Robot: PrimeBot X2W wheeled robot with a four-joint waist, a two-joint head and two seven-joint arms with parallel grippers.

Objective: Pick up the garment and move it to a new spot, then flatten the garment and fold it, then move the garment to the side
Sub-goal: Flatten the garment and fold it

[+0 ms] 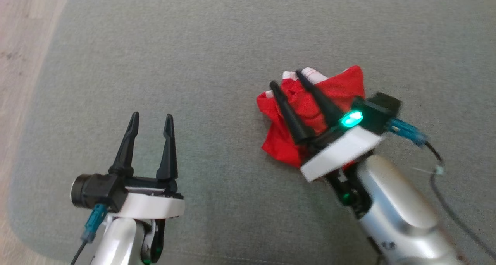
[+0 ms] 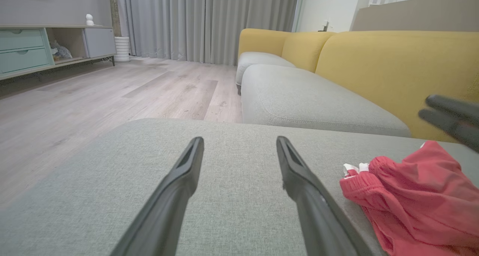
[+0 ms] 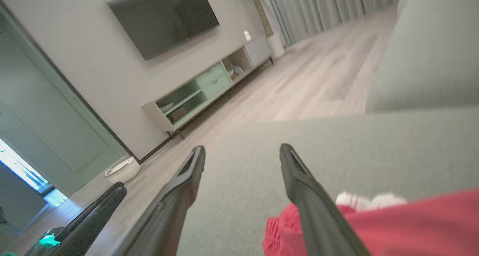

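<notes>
Above the garment [image 1: 346, 86], right fingers [image 1: 290, 113] hover, perhaps touching.

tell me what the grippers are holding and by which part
Nothing held: left gripper and right gripper are both open, the right one above the red garment.

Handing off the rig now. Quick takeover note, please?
Left hand: open, empty, over bare cushion.
Right hand: open, fingers above the garment, not gripping it.
Garment: red, crumpled on the cushion, right of centre.
Done: no step shows as finished.
Left: grasp, move, flatten, fold, set aside.
</notes>
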